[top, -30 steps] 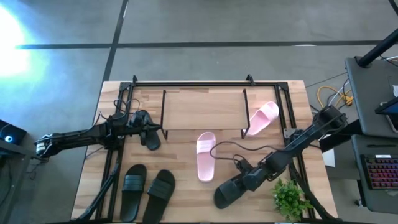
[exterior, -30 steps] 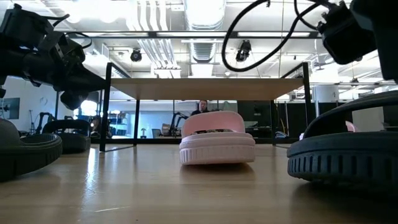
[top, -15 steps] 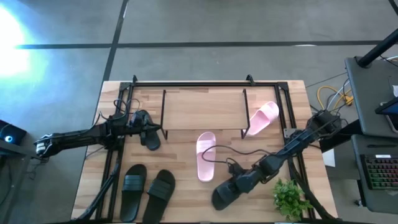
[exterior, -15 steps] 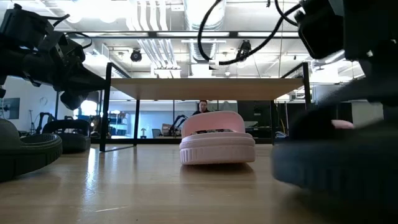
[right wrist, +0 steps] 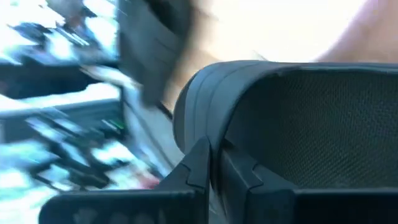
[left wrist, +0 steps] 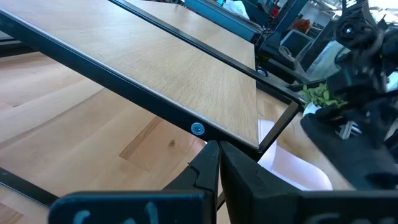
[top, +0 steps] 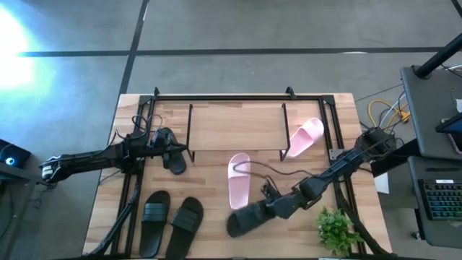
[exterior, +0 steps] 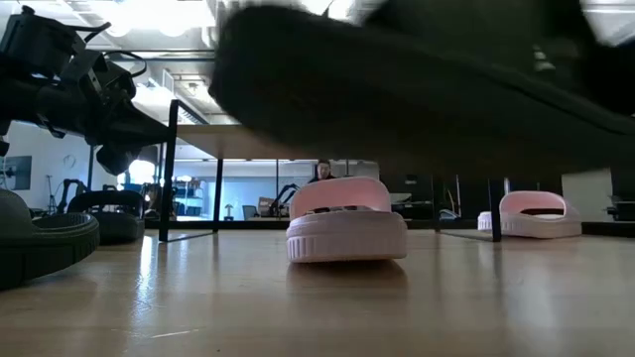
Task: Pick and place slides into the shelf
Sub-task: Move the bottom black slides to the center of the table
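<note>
A black slide (top: 244,217) is held by the right gripper (top: 271,208), whose fingers (right wrist: 198,167) are pressed together on the slide's strap (right wrist: 292,118). In the low view this slide (exterior: 417,89) hangs in the air, above the table surface and above the pink slide (exterior: 346,221) that stands in front of the shelf (top: 237,125). From above, the carried slide is in front of the shelf, a little to the right of its middle, and close to the near end of that pink slide (top: 239,180). The small green plant (top: 336,230) stands further right of it, at the table corner.

The second pink slide (top: 304,136) leans just beside the right end of the shelf, near its black wire leg. In the low view it (exterior: 531,214) rests on the table behind that leg.

At the left end of the shelf is the left gripper (top: 164,150), with another black slide (top: 172,154) directly at it. Its fingers (left wrist: 205,168) show pressed together in its wrist view, but I cannot tell whether they hold this slide. The wrist view looks along the edge of the shelf board (left wrist: 155,68).

Two more black slides (top: 170,215) lie side by side on the table (top: 209,231), in front of the left end of the shelf and well apart from it.
</note>
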`<state>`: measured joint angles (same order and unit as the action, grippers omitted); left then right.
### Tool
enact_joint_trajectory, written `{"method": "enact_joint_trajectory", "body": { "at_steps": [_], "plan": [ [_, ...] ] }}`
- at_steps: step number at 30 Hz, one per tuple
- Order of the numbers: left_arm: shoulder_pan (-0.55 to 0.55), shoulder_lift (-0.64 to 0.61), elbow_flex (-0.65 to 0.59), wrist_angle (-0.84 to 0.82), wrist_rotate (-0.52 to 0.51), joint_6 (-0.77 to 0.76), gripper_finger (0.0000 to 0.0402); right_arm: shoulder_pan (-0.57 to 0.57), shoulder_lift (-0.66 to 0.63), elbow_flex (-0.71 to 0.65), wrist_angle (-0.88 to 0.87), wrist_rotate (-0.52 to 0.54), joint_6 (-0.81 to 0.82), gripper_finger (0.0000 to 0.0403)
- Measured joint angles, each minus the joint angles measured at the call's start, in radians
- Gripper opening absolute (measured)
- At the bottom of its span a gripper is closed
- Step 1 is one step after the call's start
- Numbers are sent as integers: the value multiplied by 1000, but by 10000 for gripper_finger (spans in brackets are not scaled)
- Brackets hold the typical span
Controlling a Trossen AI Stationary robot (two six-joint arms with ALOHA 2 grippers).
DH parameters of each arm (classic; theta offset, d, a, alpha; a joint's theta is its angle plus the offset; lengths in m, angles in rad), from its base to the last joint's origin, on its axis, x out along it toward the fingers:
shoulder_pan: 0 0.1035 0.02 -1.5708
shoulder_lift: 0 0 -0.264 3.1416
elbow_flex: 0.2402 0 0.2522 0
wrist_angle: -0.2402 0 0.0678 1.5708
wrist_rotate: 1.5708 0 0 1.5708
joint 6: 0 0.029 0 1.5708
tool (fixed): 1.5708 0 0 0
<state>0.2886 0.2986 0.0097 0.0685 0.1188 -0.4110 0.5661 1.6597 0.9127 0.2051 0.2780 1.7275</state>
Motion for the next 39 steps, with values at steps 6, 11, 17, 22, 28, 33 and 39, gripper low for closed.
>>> {"method": "enact_joint_trajectory", "body": {
  "at_steps": [6, 11, 17, 22, 28, 33, 39],
  "plan": [
    [0, 0, 0, 0, 0, 0, 0, -71, -1, 0, 214, 167, 34, 13],
    [0, 3, 0, 0, 0, 0, 0, -111, 24, 3, 323, 281, 184, 13],
    [0, 0, 0, 0, 0, 0, 0, -131, 162, 169, 335, 272, 229, 13],
    [0, 1, 0, 0, 0, 0, 0, -158, 348, 366, 330, 208, 267, 13],
    [0, 1, 0, 0, 0, 0, 0, -215, 458, 456, 437, 114, 257, 13],
    [0, 2, 0, 0, 0, 0, 0, -248, 503, 454, 508, 114, 253, 13],
    [0, 0, 0, 0, 0, 0, 0, -261, 545, 445, 479, 115, 282, 13]
  ]
}}
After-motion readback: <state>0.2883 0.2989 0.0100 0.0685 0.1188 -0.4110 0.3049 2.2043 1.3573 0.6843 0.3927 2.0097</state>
